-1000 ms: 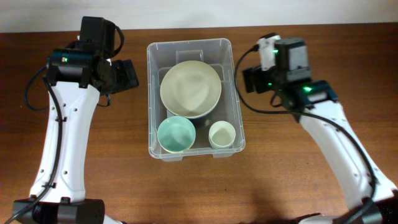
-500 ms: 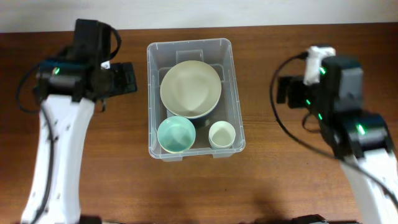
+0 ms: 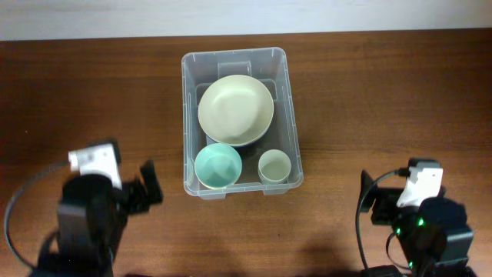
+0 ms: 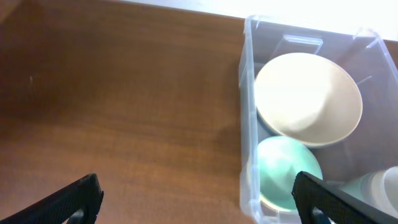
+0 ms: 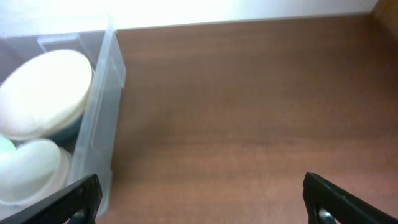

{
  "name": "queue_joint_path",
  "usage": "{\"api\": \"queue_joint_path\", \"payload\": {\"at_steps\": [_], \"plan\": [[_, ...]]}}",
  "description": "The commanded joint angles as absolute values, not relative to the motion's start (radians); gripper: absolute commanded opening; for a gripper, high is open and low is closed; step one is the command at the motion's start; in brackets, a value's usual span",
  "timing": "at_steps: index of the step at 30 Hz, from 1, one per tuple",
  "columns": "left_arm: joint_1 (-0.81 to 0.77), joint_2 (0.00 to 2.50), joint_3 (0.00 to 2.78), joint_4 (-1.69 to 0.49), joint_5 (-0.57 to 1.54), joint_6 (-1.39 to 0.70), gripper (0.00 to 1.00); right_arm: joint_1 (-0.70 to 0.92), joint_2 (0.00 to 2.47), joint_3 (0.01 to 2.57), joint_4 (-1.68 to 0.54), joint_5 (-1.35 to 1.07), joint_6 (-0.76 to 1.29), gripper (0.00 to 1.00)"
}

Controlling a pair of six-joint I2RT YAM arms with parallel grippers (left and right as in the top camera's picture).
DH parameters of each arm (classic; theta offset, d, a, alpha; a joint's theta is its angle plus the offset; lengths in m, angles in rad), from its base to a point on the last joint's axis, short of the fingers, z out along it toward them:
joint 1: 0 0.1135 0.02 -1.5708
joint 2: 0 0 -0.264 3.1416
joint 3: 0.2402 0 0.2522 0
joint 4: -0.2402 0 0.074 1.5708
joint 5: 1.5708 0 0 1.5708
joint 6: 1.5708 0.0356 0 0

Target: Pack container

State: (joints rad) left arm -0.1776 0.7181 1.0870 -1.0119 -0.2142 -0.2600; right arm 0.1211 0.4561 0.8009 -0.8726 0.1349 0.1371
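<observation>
The clear plastic container (image 3: 187, 115) stands in the middle of the brown table. In it lie a large cream bowl (image 3: 235, 109), a mint green bowl (image 3: 217, 165) and a small cream cup (image 3: 273, 165). My left gripper (image 3: 151, 183) is open and empty at the front left, left of the container. My right gripper (image 3: 367, 198) is open and empty at the front right. The left wrist view shows the container (image 4: 249, 124) with the cream bowl (image 4: 308, 99) and the green bowl (image 4: 286, 171). The right wrist view shows the container's wall (image 5: 99, 134) at the left.
Bare brown table (image 3: 384, 92) lies on both sides of the container. A pale wall strip (image 3: 246, 15) runs along the far edge of the table.
Both arms have pulled back from beside the container's far end to the front of the table, left and right. The container and its contents have not moved.
</observation>
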Motion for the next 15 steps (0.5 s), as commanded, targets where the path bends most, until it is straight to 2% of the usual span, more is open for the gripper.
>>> {"api": "queue_joint_path", "payload": {"at_steps": [1, 15], "plan": [[-0.181, 0.590, 0.977, -0.996, -0.214, -0.332, 1.00, 0.117, 0.392, 0.754, -0.887, 0.125, 0.178, 0.99], [-0.181, 0.556, 0.947, -1.093, -0.214, -0.332, 1.00, 0.117, 0.392, 0.751, -0.887, 0.124, 0.178, 0.99]]}}
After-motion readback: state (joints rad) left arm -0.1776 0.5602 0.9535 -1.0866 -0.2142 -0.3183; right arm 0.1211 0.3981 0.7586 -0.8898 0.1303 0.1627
